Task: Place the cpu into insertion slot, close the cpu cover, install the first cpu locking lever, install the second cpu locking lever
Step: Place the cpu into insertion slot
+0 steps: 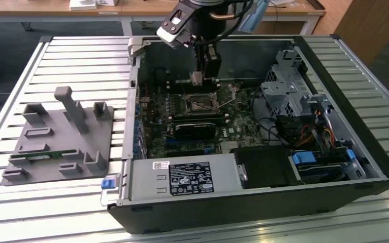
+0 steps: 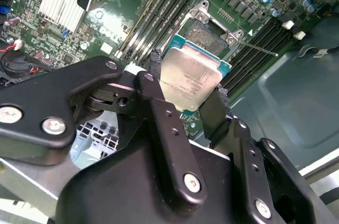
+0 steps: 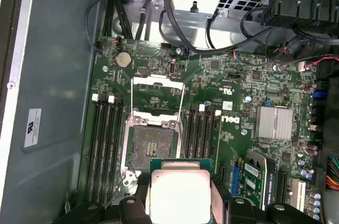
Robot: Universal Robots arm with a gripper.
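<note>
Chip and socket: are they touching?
Apart. In the first wrist view the chip, gripped between the jaws, hangs short of the socket, whose dark centre lies bare.

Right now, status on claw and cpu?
Claw shut on cpu, above the board. Insertion slot bare. Cpu cover flipped open, off the slot.

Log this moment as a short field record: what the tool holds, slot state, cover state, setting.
tool: shut on the cpu, a finger on each of two opposite edges
cpu: held above the motherboard, not in the slot
insertion slot: empty, dark centre exposed
cpu cover: open, swung away from the slot
setting: open computer case on a slatted table
</note>
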